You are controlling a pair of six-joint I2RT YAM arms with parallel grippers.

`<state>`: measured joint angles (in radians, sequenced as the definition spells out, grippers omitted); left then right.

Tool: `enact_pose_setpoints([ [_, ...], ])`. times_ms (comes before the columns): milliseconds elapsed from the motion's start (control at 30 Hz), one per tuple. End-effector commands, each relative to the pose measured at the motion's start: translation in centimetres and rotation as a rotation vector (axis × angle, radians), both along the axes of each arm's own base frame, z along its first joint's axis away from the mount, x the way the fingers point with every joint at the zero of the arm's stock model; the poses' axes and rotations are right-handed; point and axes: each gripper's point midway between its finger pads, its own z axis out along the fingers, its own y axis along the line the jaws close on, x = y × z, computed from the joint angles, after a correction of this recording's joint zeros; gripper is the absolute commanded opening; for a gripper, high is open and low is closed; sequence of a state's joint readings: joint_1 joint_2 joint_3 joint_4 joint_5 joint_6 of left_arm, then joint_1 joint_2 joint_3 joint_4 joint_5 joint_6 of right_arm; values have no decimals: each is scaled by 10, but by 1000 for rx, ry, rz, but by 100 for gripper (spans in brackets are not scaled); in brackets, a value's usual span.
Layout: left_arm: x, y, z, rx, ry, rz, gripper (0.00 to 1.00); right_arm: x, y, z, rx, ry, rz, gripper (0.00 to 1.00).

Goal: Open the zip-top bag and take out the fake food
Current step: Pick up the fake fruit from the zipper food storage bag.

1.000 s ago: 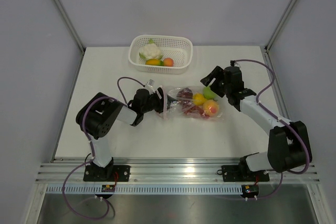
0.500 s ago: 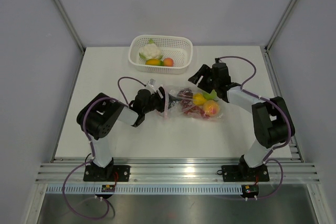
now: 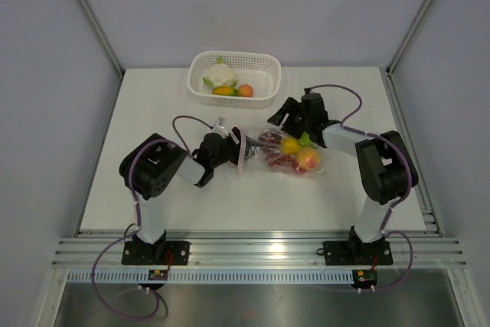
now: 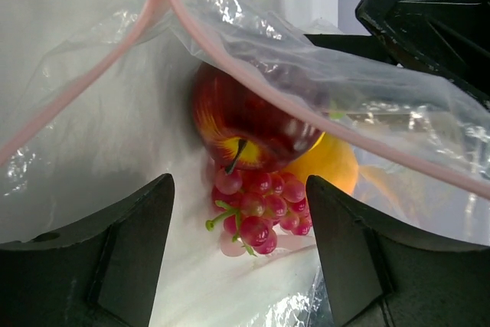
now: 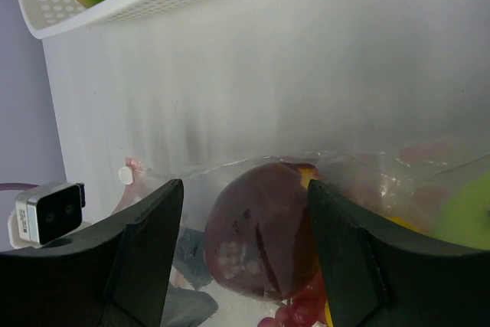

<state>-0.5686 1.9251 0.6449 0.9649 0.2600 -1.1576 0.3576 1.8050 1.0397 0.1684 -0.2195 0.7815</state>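
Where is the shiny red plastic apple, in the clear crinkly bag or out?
Inside. The shiny red plastic apple lies past the clear crinkly bag's pink zip strip, plastic draped over it, pink plastic grapes beside it.

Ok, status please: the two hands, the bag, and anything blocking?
Both open: left hand at zip-top bag mouth, right hand above it. Bag unzipped, fake food inside. Nothing blocking.

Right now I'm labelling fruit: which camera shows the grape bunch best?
Left wrist: the grape bunch lies close up inside the zip-top bag below the red apple, berries and stem distinct. The top view gives a dark red smudge; the right wrist view clips a few berries at its bottom edge.
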Motion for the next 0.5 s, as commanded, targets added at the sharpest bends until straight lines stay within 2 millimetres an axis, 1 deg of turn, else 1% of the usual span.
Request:
enact_pose_setpoints([
  [0, 16, -9, 20, -54, -80, 38, 73, 8, 14, 22, 41, -62, 21, 73],
  [33, 16, -10, 20, -58, -78, 39, 74, 8, 15, 23, 43, -66, 22, 73],
  [67, 17, -10, 22, -64, -79, 40, 78, 8, 15, 24, 44, -64, 24, 73],
  [133, 18, -9, 23, -57, -87, 48, 82, 8, 13, 26, 35, -71, 19, 72],
  [200, 19, -10, 27, -57, -100, 47, 84, 9, 14, 29, 42, -82, 25, 72],
  [233, 19, -10, 28, -58, -103, 45, 85, 9, 16, 28, 38, -78, 35, 72],
  [267, 20, -9, 29, -57, -109, 45, 89, 8, 16, 24, 30, -60, 45, 72],
  [300, 20, -10, 34, -62, -115, 41, 89, 12, 18, 29, 26, -69, 53, 73],
  [333, 21, -11, 35, -60, -118, 38, 89, 13, 18, 25, 3, -66, 70, 73],
  [367, 21, -12, 35, -53, -119, 33, 90, 12, 19, 25, -1, -60, 78, 74],
  [400, 22, -13, 34, -47, -109, 29, 95, 12, 19, 24, -1, -61, 81, 74],
  [433, 24, -15, 37, -50, -114, 26, 99, 12, 19, 24, -6, -63, 84, 74],
  [467, 24, -16, 37, -47, -117, 25, 99, 11, 20, 26, -4, -65, 94, 74],
])
